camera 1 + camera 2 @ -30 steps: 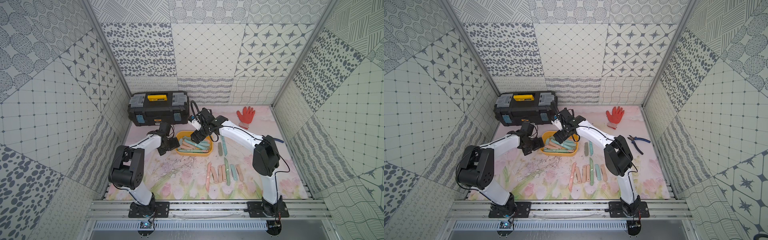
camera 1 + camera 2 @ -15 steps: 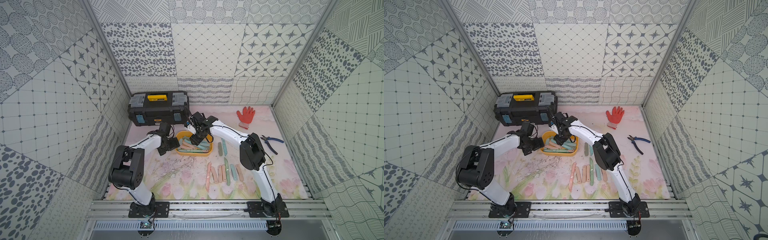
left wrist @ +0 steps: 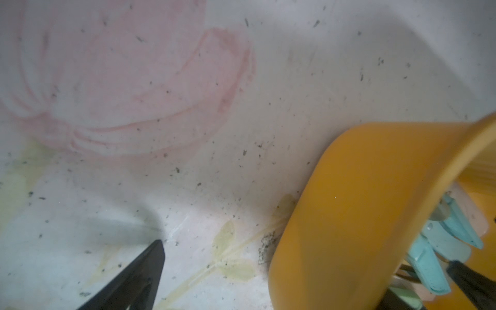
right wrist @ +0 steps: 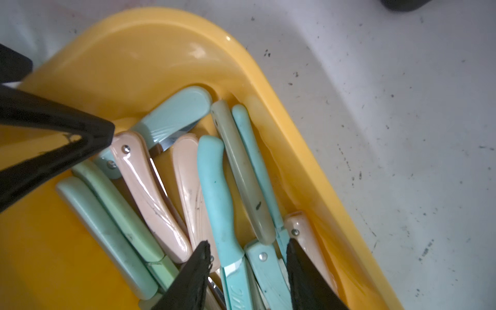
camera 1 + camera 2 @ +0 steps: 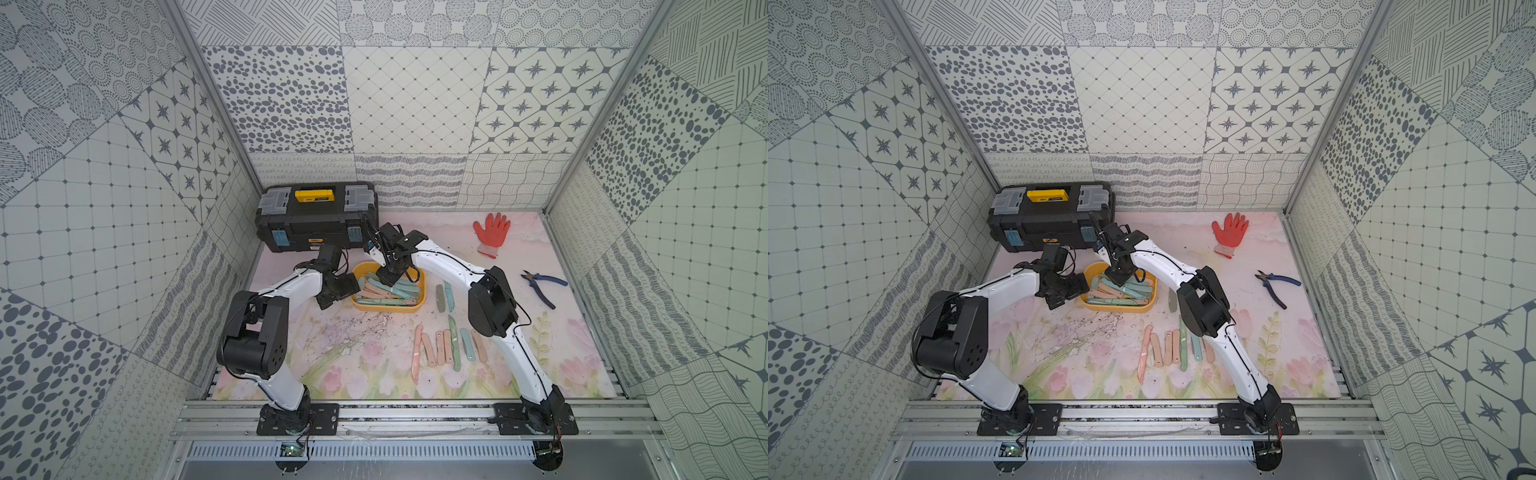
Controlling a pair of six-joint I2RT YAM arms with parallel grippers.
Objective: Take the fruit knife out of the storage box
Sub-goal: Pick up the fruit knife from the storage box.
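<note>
The long turquoise plastic fruit knife (image 4: 217, 201) that I'm after lies inside the shallow yellow plastic storage box (image 4: 241, 61). It sits in a loose heap of other pastel knives (image 4: 150, 188), pink, mint and grey-green, most of them lying roughly the same way.

My right gripper (image 4: 248, 265) is down in the box over that heap. Its 2 black fingers (image 4: 193, 276) stand on either side of the turquoise knife and a teal folding one beside it. They are partly apart, and I cannot tell from the wrist view whether they press on anything.

My left gripper (image 3: 306, 253) is at the box's left end with its fingers spread wide. 1 finger is over the mat outside the box and the other reaches in over the rim. The box wall stands between them, with a clear gap on the outer side, so this gripper grasps nothing.

In both top views the box sits on the worktop (image 5: 353, 374), a pale floral mat flecked with dark specks. Just behind it is the black plastic toolbox with the yellow handle (image 5: 316, 224).

Just to the box's right, 2 loose knives (image 5: 441, 297) lie side by side on the mat. Nearer the arm bases there is a row of knives (image 5: 455, 345). A red work glove (image 5: 492, 232) lies near the back wall. A pair of blue-handled pliers (image 5: 540, 286) lies to the right, well apart from the box.
</note>
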